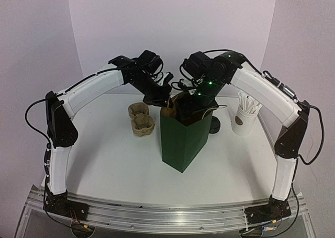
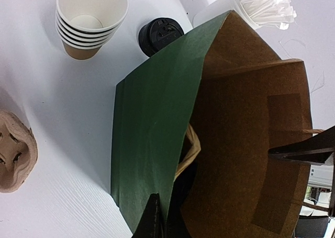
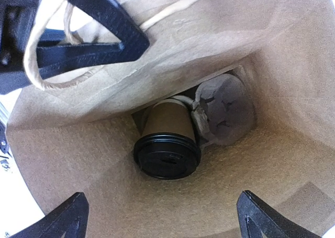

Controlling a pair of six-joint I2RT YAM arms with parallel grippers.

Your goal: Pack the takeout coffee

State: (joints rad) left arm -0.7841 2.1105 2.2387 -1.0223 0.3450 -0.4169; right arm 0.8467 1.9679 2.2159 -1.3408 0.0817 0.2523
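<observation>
The takeout coffee (image 3: 167,144), a brown kraft cup with a black domed lid, stands in a pulp carrier (image 3: 226,111) at the bottom of the green paper bag (image 1: 180,138). It is hidden in the other views. My right gripper (image 3: 163,222) is open and empty, held in the bag's mouth above the cup; it also shows in the top view (image 1: 194,106). My left gripper (image 2: 162,209) is shut on the bag's wall at the far-left rim, one finger outside on the green face (image 2: 152,217). It holds the mouth open beside the paper handle (image 3: 47,81).
One pulp carrier lies left of the bag. A stack of kraft cups (image 2: 89,18) and black lids (image 2: 159,35) stand behind the bag. A white cup of wrapped sticks (image 1: 245,115) stands at the right.
</observation>
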